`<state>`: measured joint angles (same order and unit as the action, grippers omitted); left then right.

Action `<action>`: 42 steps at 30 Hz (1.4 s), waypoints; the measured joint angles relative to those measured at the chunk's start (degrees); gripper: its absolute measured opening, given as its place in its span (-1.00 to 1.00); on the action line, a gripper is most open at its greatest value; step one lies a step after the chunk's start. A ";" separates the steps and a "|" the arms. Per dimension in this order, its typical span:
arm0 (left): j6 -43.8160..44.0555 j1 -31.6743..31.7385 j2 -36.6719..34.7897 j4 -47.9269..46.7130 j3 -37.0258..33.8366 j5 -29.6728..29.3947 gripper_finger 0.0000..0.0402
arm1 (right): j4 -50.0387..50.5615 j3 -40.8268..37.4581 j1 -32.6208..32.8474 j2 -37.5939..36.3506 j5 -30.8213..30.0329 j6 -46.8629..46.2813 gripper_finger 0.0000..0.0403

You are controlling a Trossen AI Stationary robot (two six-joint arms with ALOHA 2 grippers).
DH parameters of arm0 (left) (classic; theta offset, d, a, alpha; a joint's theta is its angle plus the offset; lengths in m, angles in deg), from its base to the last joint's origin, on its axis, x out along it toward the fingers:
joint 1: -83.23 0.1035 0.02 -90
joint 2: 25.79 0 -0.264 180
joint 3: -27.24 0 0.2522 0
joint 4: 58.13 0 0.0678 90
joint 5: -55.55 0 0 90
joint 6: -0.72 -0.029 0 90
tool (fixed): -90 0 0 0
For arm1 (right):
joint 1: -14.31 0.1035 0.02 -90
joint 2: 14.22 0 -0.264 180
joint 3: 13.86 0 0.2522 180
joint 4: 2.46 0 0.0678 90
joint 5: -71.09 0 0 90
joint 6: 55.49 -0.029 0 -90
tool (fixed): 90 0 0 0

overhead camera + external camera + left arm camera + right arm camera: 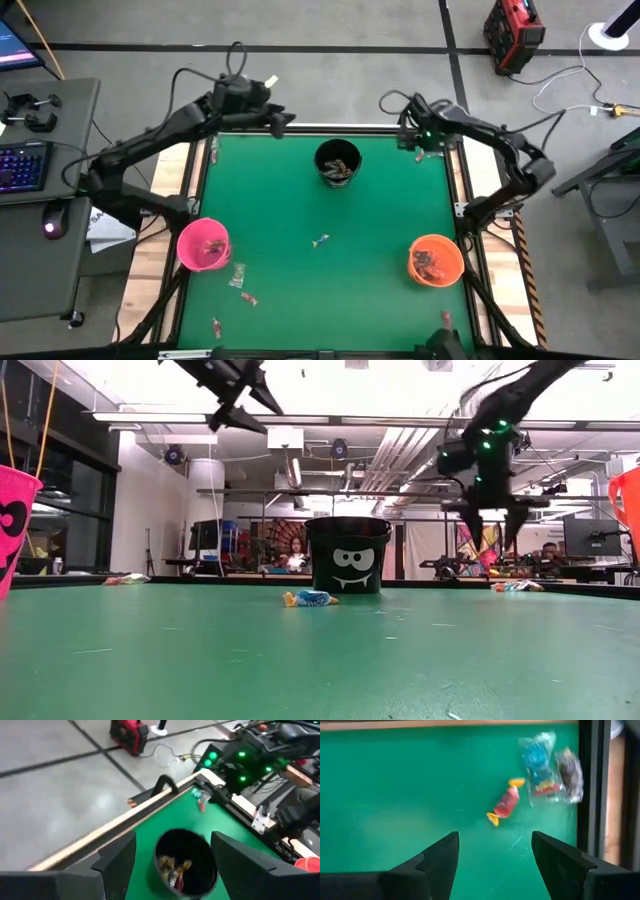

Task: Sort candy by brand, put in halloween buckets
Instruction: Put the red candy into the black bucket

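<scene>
The black bucket [338, 162] stands near the table's far edge and holds several candies [175, 867]. The pink bucket [204, 244] stands at the left edge, the orange bucket [435, 260] at the right, each with candy inside. My left gripper [280, 118] hovers open, high above the far edge just left of the black bucket [186, 865]. My right gripper [494, 852] is open above the far right corner. Below it lie a red candy with yellow ends [505, 805], a blue one [540, 765] and a dark one [569, 770].
Loose candies lie on the green mat: one mid-table [320, 240], also in the low view [310, 598], and several near the pink bucket [238, 275] [248, 298] [216, 326]. The table's raised frame [587, 795] runs close beside the corner candies. People sit in the room behind.
</scene>
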<state>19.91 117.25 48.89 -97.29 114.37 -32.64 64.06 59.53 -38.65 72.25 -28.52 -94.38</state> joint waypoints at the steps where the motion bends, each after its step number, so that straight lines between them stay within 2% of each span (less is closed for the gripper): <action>1: 0.68 0.22 -0.87 -0.20 -1.20 -0.07 0.23 | -2.10 -1.84 -0.28 -0.59 -0.30 -1.59 0.21; 8: 3.25 1.01 -2.31 -0.38 -5.36 0.43 0.23 | -12.50 -6.64 -1.99 1.97 -2.33 -11.03 0.21; 13: 4.76 0.43 -2.32 -0.44 -6.03 0.61 0.23 | -12.53 -6.01 -2.20 5.02 -7.90 -13.23 0.21; 21: 5.70 -0.45 -2.32 -0.68 -6.04 1.04 0.23 | -11.62 -6.11 -2.18 9.45 -6.96 -16.59 0.21; 24: 5.74 -0.43 -2.32 -0.66 -6.04 1.04 0.23 | -11.73 -6.11 -1.52 10.61 -9.25 -17.66 0.18; 28: 5.72 -0.43 -2.32 -0.64 -6.04 1.04 0.23 | -11.47 -6.07 -1.19 11.06 -9.78 -16.90 -0.02; 37: 5.72 -0.43 -2.32 -0.68 -6.04 1.03 0.23 | -10.66 -5.97 -0.76 10.89 -9.37 -13.32 -0.90; 42: 5.72 -0.43 -2.32 -0.82 -5.99 1.03 0.23 | -10.89 -5.88 0.08 10.53 -7.99 -8.60 -0.93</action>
<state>25.63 116.82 46.57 -98.11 108.38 -31.61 53.17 53.65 -38.57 82.78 -36.51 -102.98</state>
